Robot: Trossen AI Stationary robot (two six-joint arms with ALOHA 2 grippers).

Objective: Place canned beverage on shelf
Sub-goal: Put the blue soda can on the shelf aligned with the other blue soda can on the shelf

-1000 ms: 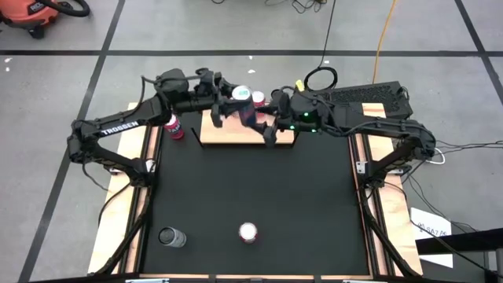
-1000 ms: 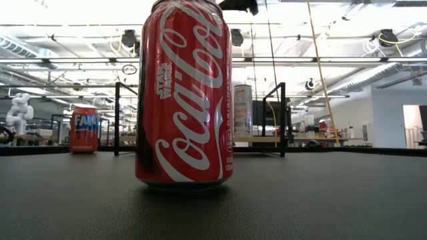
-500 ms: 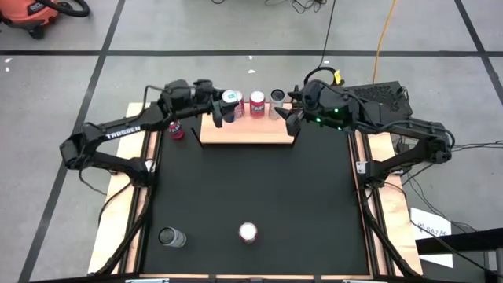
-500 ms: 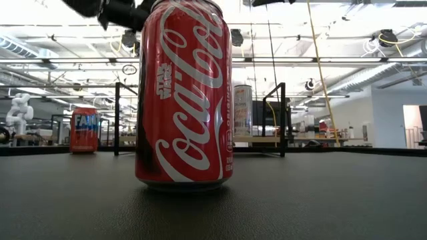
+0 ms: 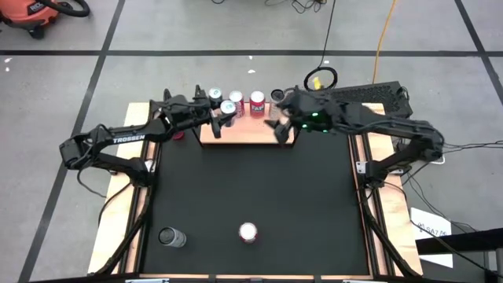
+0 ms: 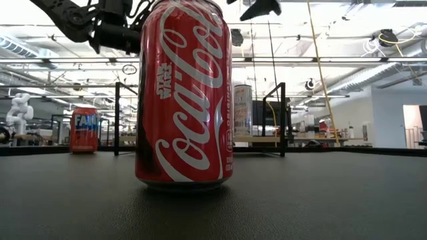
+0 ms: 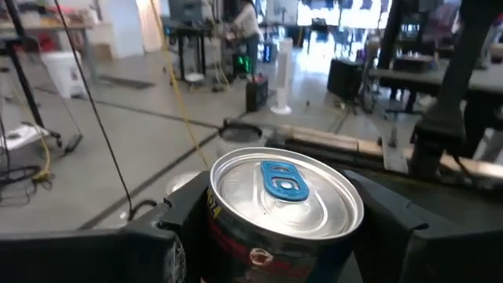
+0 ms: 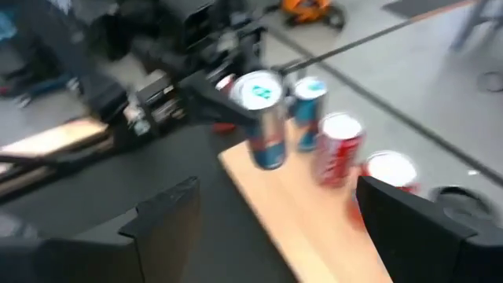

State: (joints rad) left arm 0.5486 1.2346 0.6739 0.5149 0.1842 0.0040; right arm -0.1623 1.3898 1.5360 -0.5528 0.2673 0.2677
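Observation:
A blue-and-silver can [image 5: 229,108] with a blue tab [image 7: 283,182] is in my left gripper [image 5: 226,114], above the left part of the shelf [image 5: 245,131], a light-wood board with black corner rods [image 6: 283,117]. Several other cans [image 5: 257,102] stand along the shelf's far edge. My right gripper [image 5: 277,128] hovers open over the shelf's right end, and nothing is between its fingers [image 8: 401,220]. In the low view the red cola can [image 6: 183,93] hides the held can. My left gripper pinches the can's side wall [image 7: 228,240] just under the top rim, one finger [image 7: 169,240] on each side. The fingers reach in level from the table's left. The can stays upright, top up, above the shelf board.
A red cola can [image 5: 248,232] stands near the table's front edge, with a dark can [image 5: 171,237] to its left. A red can [image 6: 84,129] stands on the table left of the shelf, partly under my left arm. The table's middle is bare black.
My left gripper has come down toward the shelf with the can and shifted a little toward the table's left. The can has stayed upright. My right gripper has drawn away from the can and now hovers at the shelf's right end.

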